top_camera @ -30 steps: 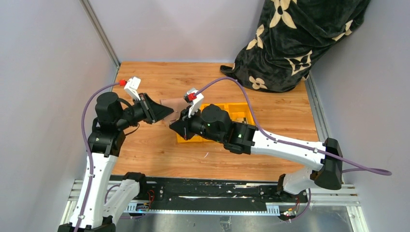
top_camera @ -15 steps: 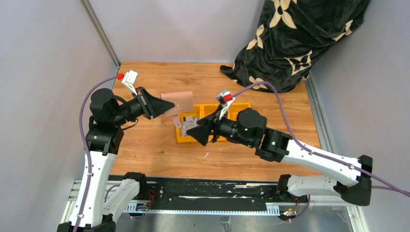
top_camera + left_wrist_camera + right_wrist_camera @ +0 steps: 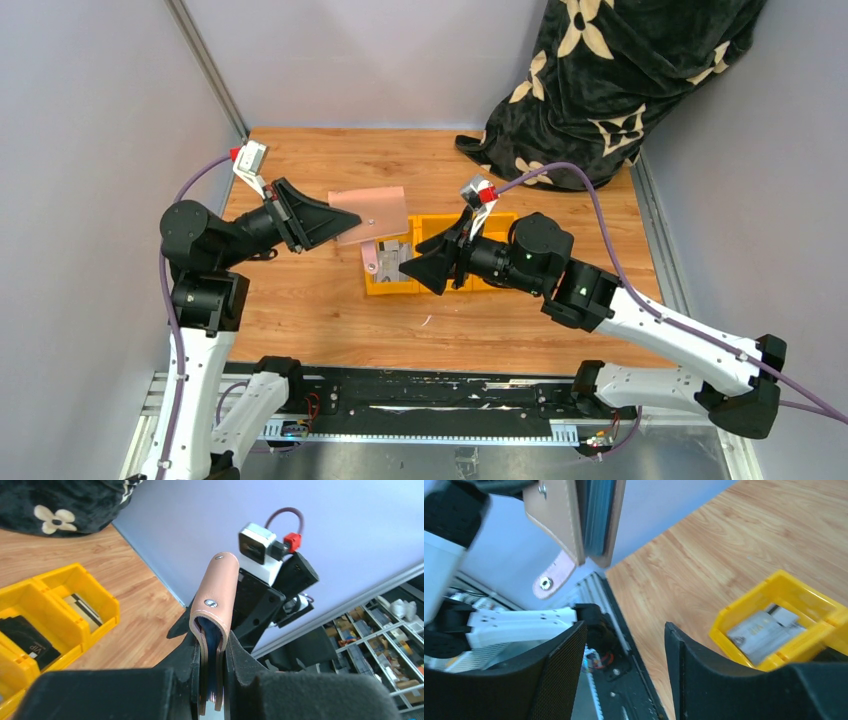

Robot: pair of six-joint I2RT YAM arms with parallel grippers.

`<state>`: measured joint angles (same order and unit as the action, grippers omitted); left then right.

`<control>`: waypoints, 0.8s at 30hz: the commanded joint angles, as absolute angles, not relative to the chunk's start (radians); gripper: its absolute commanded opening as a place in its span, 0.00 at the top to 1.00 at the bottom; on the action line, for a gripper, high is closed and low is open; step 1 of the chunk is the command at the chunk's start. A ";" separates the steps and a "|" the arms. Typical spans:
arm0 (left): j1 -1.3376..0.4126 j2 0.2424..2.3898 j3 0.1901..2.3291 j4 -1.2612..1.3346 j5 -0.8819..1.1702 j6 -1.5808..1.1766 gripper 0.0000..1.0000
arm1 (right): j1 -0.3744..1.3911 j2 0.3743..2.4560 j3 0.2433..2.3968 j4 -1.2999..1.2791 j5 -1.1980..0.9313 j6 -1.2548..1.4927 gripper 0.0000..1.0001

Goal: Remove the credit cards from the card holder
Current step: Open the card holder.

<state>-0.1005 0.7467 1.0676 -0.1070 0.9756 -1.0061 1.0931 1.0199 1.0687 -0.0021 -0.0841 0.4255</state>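
The card holder point(image 3: 378, 210), pinkish-tan outside and blue inside, hangs in the air with my left gripper point(image 3: 348, 220) shut on its edge. Its snap tab point(image 3: 371, 262) dangles below. The left wrist view shows the holder point(image 3: 216, 592) pinched between the pads of that gripper point(image 3: 213, 652). My right gripper point(image 3: 410, 268) stands open and empty to the holder's right, over the yellow bin point(image 3: 440, 288). Whitish credit cards point(image 3: 394, 254) lie in the bin's left compartment. From the right wrist, the holder point(image 3: 555, 517) is up left, the gripper point(image 3: 624, 630) is empty, and cards point(image 3: 763, 628) lie in the bin point(image 3: 774, 579).
A black blanket with cream flowers point(image 3: 620, 80) is heaped at the back right corner. The bin's other compartments hold a dark card point(image 3: 31, 641) and a striped one point(image 3: 82, 607). Grey walls close in the wooden table point(image 3: 330, 320) on the left and back.
My right gripper opened and drew back right from the holder to the bin, where a whitish card now lies. The left arm swung the holder up.
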 commanded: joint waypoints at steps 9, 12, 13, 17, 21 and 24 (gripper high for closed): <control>-0.100 0.702 1.061 -0.005 1.056 -1.120 1.00 | 1.017 1.094 1.120 0.233 -0.381 0.599 0.42; -0.101 0.697 1.053 -0.005 1.067 -1.119 1.00 | 1.000 1.114 1.138 0.255 -0.412 0.636 0.47; -0.100 0.695 1.049 -0.005 1.072 -1.118 1.00 | 0.995 1.121 1.138 0.271 -0.428 0.646 0.47; -0.100 0.688 1.039 -0.005 1.077 -1.118 1.00 | 0.991 1.130 1.140 0.293 -0.447 0.667 0.48; -0.100 0.681 1.034 -0.005 1.080 -1.113 1.00 | 0.985 1.131 1.131 0.319 -0.450 0.686 0.48; -0.100 0.677 1.030 -0.005 1.081 -1.109 1.00 | 0.978 1.135 1.126 0.357 -0.454 0.713 0.48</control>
